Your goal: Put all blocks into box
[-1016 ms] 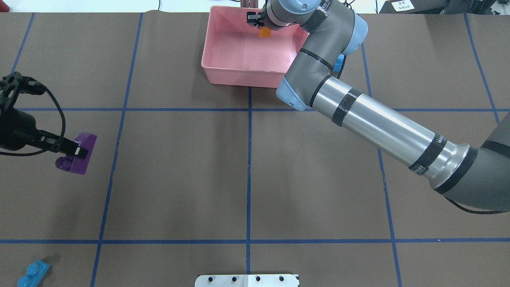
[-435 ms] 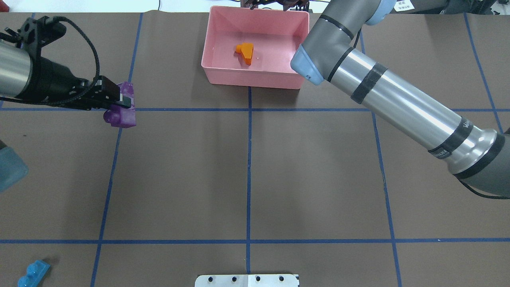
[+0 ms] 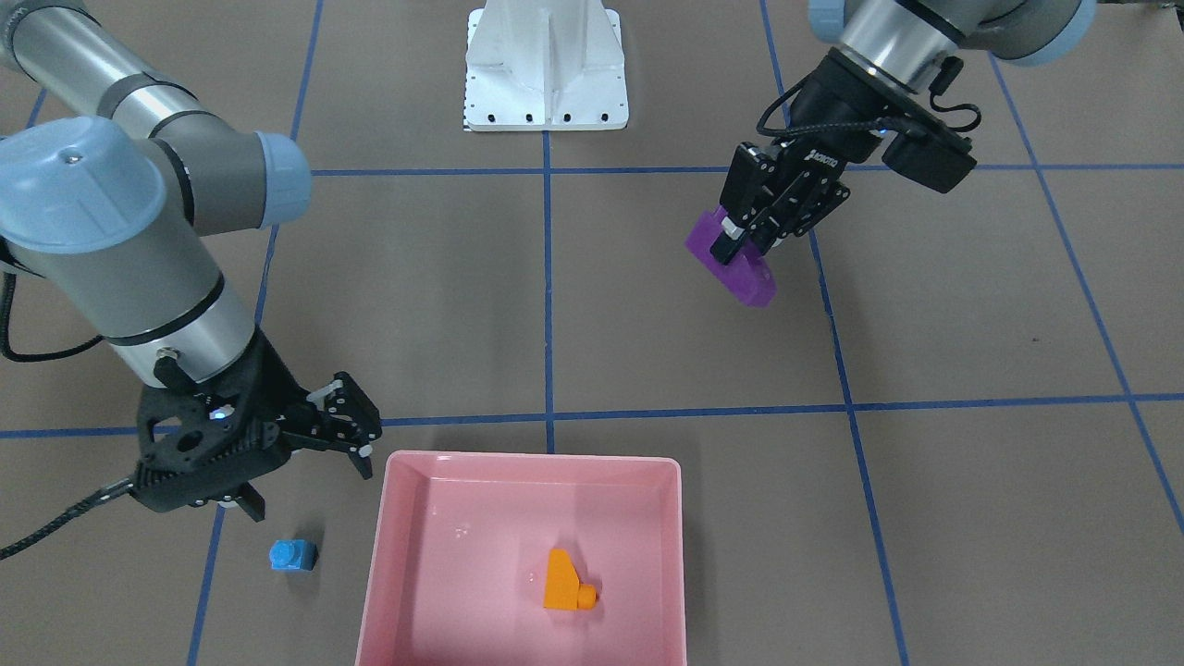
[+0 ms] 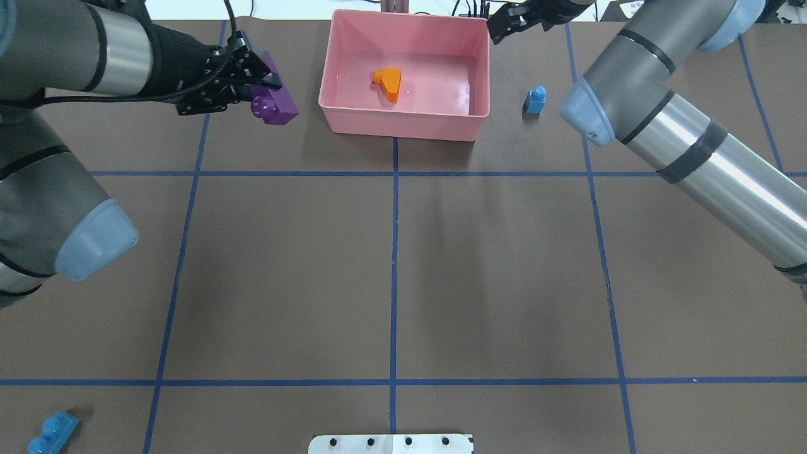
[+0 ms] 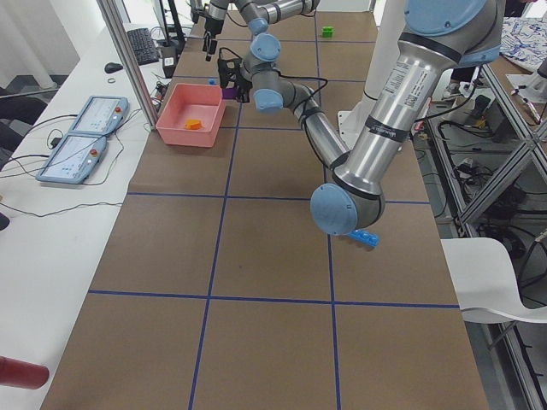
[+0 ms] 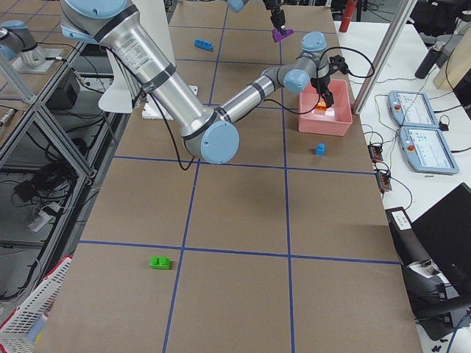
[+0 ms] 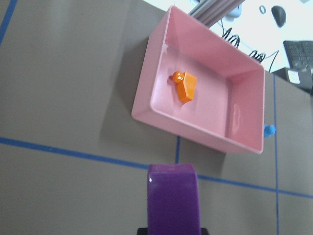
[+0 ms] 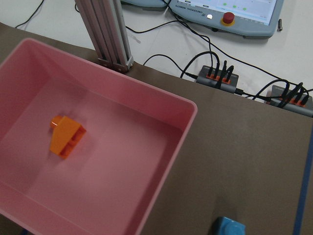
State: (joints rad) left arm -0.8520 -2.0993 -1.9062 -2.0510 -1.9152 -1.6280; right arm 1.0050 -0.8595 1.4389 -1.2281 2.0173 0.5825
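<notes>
My left gripper (image 4: 263, 81) is shut on the purple curved wedge (image 4: 275, 105) and holds it above the table, just left of the pink box (image 4: 403, 127); both also show in the front view (image 3: 737, 242), wedge (image 3: 740, 273). The orange sloped block (image 4: 389, 82) lies inside the box (image 3: 532, 459). My right gripper (image 3: 303, 470) is open and empty beside the box's far right corner, close to the small blue one-stud block (image 3: 293, 555). The long blue block (image 4: 53, 432) lies at the near left. The green block (image 6: 159, 262) lies far off to my right.
The white robot base (image 4: 391, 443) is at the table's near edge. An aluminium post (image 8: 110, 35), cables and control pendants (image 8: 222, 9) stand just beyond the box's far side. Blue tape lines grid the brown table.
My left gripper lifted the purple wedge and carried it up and right toward the box. My right gripper let the orange block go into the box and moved out to the box's right.
</notes>
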